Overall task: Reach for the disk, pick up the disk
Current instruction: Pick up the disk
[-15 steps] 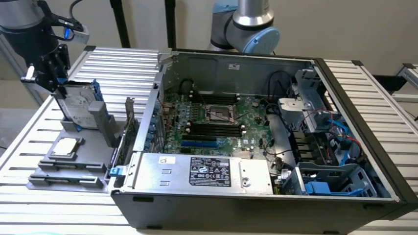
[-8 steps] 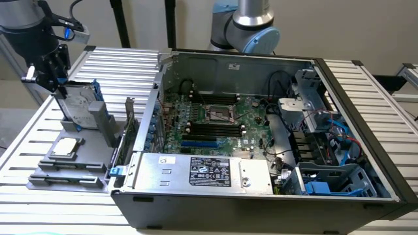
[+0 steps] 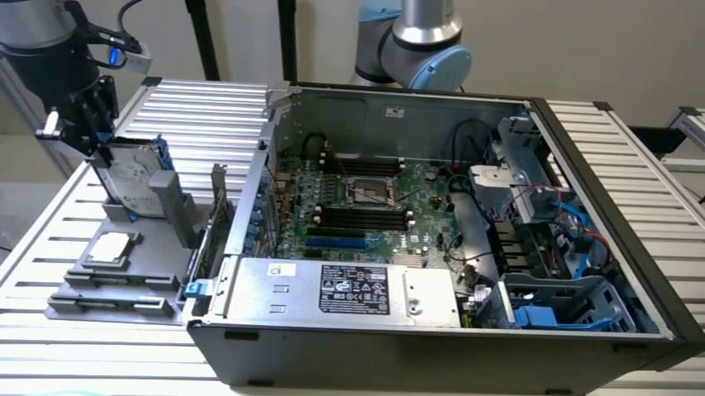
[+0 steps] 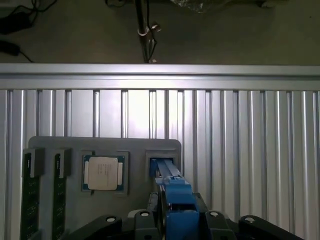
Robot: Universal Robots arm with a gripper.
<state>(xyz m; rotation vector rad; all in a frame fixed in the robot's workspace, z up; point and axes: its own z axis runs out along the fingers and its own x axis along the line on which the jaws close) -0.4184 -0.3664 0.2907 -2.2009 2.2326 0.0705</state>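
Note:
The disk point(image 3: 132, 177), a silver-grey drive in a blue carrier, stands on edge and leans slightly in a slot of the grey holder tray point(image 3: 149, 247) at the exterior view's left. My gripper point(image 3: 101, 153) comes down on its upper corner. In the wrist view the blue edge of the disk point(image 4: 175, 197) runs from the slot up between my two dark fingers point(image 4: 150, 212), which press against both of its sides. The gripper point(image 4: 175, 222) is shut on it. The disk's lower end still sits in the slot.
A small square silver chip point(image 3: 111, 246) point(image 4: 103, 172) lies in the tray beside the slot, with memory sticks point(image 4: 30, 200) further along. An open computer case point(image 3: 441, 206) with a large silver labelled box point(image 3: 342, 289) stands to the exterior view's right. The slatted aluminium table point(image 3: 210, 107) carries everything.

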